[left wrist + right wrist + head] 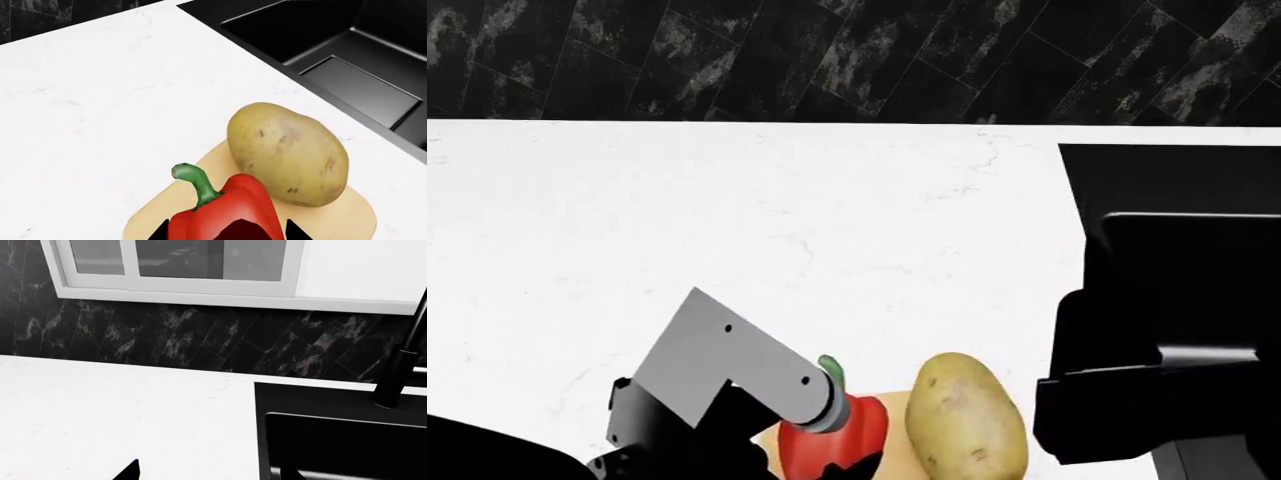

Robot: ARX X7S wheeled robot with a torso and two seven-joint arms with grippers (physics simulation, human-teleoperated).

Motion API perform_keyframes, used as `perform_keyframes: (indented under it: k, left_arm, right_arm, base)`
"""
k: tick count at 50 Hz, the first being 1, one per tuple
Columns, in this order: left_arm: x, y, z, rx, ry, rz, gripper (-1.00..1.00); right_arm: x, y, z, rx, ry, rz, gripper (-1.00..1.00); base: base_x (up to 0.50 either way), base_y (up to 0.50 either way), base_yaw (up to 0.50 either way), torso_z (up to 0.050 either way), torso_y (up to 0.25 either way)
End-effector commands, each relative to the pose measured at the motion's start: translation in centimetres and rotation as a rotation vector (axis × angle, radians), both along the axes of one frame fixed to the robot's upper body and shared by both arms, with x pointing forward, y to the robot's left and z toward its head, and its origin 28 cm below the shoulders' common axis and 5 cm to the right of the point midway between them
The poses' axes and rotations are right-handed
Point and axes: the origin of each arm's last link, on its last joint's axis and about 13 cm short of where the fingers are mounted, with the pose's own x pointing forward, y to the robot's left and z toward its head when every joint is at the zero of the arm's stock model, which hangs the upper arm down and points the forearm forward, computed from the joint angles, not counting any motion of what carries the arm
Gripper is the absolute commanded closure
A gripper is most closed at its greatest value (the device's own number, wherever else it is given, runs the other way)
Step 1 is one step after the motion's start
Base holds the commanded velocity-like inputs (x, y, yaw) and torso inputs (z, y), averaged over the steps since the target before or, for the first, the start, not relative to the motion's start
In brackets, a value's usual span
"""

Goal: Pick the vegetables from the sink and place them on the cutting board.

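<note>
The left arm reaches in low from the head view's lower left, its grey wrist link angled down. The left tool [227, 231] has both dark fingertips [159, 232] spread wide. The right arm shows as a dark block at the right; the right tool [207, 471] shows only fingertip ends.

A home kitchen, rendered in simulation: a white marble table [761, 230] fills the frame, a black sink [347, 60] is sunk in at right with a black faucet [400, 370], dark tiled wall [827, 60] and a window [180, 265] run along the top.
</note>
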Motion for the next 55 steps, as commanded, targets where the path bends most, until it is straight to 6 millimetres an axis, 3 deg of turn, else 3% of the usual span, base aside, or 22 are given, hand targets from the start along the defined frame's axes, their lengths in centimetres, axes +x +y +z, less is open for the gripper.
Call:
perform_keyframes:
  k: [1,7,8,27,28,31,44,55]
  left_arm:
    - [-0.2,-0.7,-0.3,-0.031,0.023,-0.024,1.0]
    - [-0.2,-0.5,0.0,-0.029,0.022,-0.018,1.0]
    - [-0.1,-0.5,0.1,-0.029,0.018,-0.016,-1.0]
    - [-0.8,-0.5,1.2,-0.05,-0.004,-0.025,-1.0]
    - [-2.8,1.0,3.5,-0.093,-0.049,-0.018,-1.0]
    - [-3.4,1.7,4.8,-0.12,-0.071,-0.011,-1.0]
    - [-5.1,4.1,8.2,-0.172,-0.153,0.031,-1.0]
    - [-5.2,6.6,10.7,-0.217,-0.219,0.119,-1.0]
  right_arm:
    - [0.2,0.0,-0.4,0.017,0.005,0.007,-1.0]
    - [0.2,0.1,-0.4,0.018,0.005,0.006,-1.0]
    - [0.1,0.1,-0.4,0.02,0.006,0.007,-1.0]
    - [0.2,0.2,-0.4,0.024,0.007,0.008,-1.0]
    - [0.3,0.2,-0.3,0.029,-0.001,0.007,-1.0]
    - [0.4,0.0,-0.3,0.03,-0.003,-0.002,-1.0]
    - [0.1,-0.2,0.2,0.033,-0.022,-0.013,-1.0]
    - [0.0,-0.5,0.3,0.014,-0.041,-0.017,-1.0]
  base:
    - [0.0,0.0,0.0,0.0,0.0]
    - [0.0,0.0,0.0,0.0,0.0]
    - [0.0,0.0,0.0,0.0,0.0]
    - [0.0,0.0,0.0,0.0,0.0]
    - [0.0,0.0,0.0,0.0,0.0]
    - [0.0,0.0,0.0,0.0,0.003]
    - [0.0,0.0,0.0,0.0,0.0]
    - [0.0,0.0,0.0,0.0,0.0]
